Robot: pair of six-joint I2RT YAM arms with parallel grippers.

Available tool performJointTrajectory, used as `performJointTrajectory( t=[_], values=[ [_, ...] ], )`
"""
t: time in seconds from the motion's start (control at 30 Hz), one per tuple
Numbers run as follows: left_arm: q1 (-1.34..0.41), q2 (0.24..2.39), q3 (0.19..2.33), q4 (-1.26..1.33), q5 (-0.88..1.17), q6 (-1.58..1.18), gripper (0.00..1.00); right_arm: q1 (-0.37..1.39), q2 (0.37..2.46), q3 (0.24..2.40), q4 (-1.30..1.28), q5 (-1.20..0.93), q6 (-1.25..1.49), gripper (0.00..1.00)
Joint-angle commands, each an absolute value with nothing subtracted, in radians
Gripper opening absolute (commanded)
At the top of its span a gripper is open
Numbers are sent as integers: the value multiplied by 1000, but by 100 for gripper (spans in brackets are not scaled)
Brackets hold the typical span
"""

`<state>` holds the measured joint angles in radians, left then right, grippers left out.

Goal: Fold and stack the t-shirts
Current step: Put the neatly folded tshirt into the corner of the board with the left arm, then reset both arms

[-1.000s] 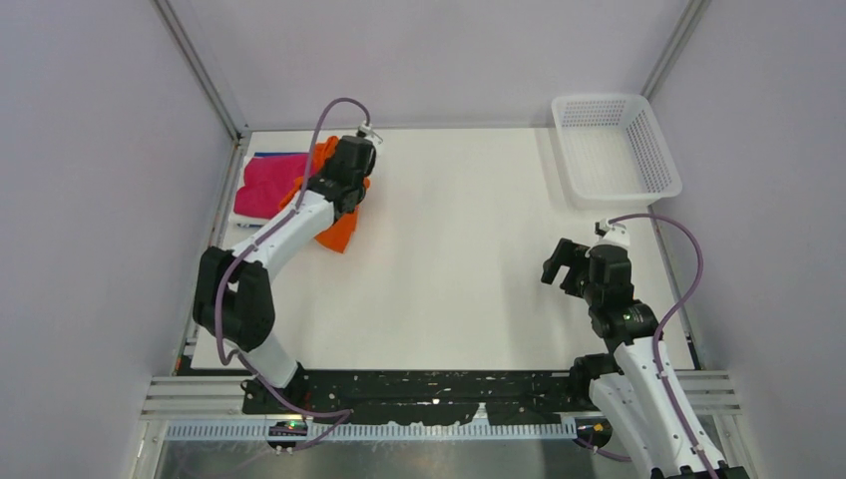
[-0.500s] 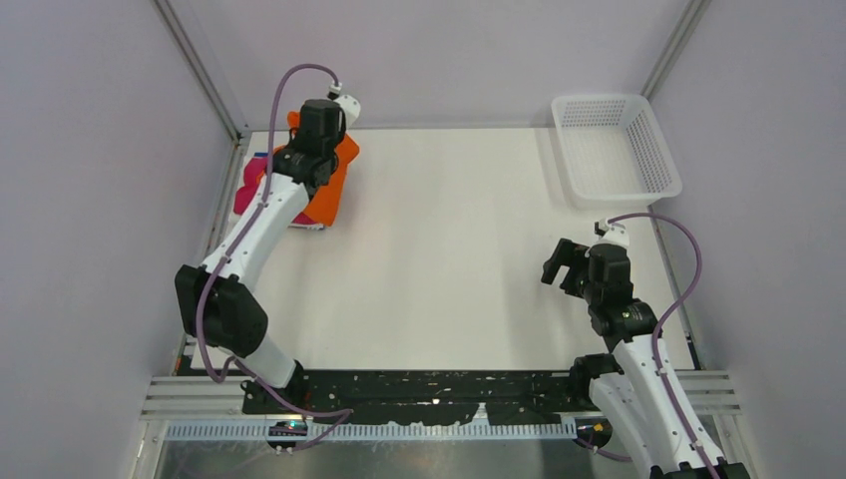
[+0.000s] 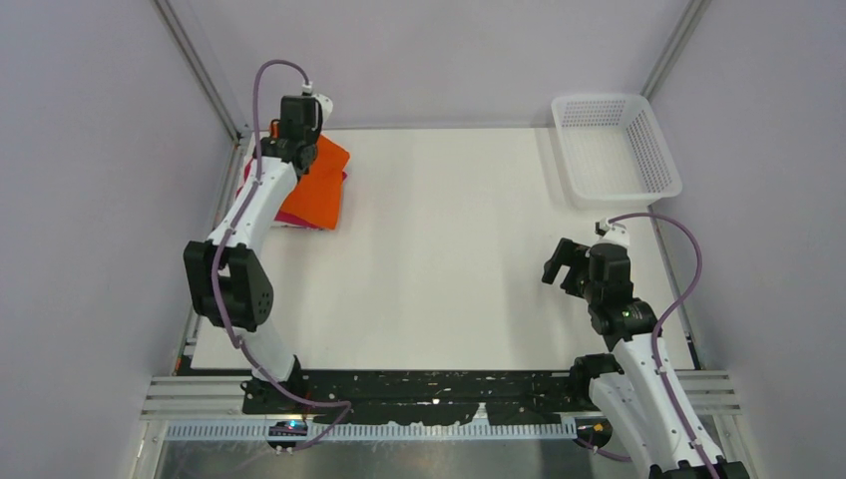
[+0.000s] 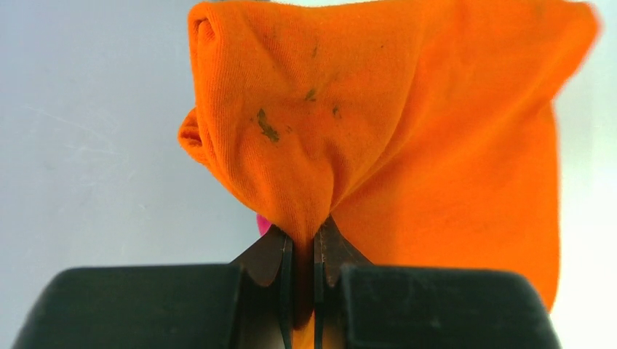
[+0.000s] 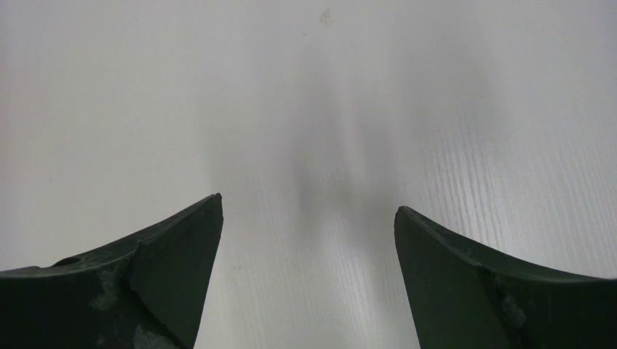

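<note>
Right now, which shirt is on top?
The orange t-shirt: it covers the pink t-shirt, which only peeks out underneath, and the left end effector pinches it.

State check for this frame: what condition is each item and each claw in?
left claw: shut on the orange t-shirt.
right claw: open, holding nothing.
orange t-shirt: folded, lying over the pink t-shirt, one bunched edge pinched.
pink t-shirt: underneath, only edges showing.
white and blue cloth: in the stack under the pink t-shirt.
basket: upright, nothing inside.

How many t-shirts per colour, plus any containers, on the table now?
orange t-shirt: 1
pink t-shirt: 1, mostly covered by the orange one
white basket: 1
white and blue cloth: also in the stack, under the pink t-shirt
Total: more than 3
</note>
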<state>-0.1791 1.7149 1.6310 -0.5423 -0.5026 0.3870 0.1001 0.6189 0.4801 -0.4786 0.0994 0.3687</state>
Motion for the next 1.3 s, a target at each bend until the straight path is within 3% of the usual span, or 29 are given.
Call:
performJointTrajectory(
  t=[0.0,0.23,0.87,0.9,0.93,0.97,1.0,1.03,1.27],
  values=[
    [-108,1805,1697,-515,-466,366,0,92,632,494,-447,119,362,95],
    [-38,1928,1799,-558,-470,371,0,90,632,495,-457,155,366,95],
    [58,1995,1831,-521,-480,312,0,90,673,512,-463,169,366,95],
    [58,2003,1846,-530,-489,300,6,90,675,512,-463,163,365,96],
    [58,2014,1862,-539,-502,287,29,90,677,512,-462,162,365,95],
    [58,2018,1877,-544,-528,273,63,90,678,512,-462,159,365,95],
    [58,2023,1894,-547,-568,262,82,90,680,513,-463,159,365,95],
    [57,2021,1902,-546,-593,251,91,89,683,514,-463,159,365,95],
    [57,1928,1864,-493,-617,150,99,90,692,521,-456,129,363,96]
  ],
)
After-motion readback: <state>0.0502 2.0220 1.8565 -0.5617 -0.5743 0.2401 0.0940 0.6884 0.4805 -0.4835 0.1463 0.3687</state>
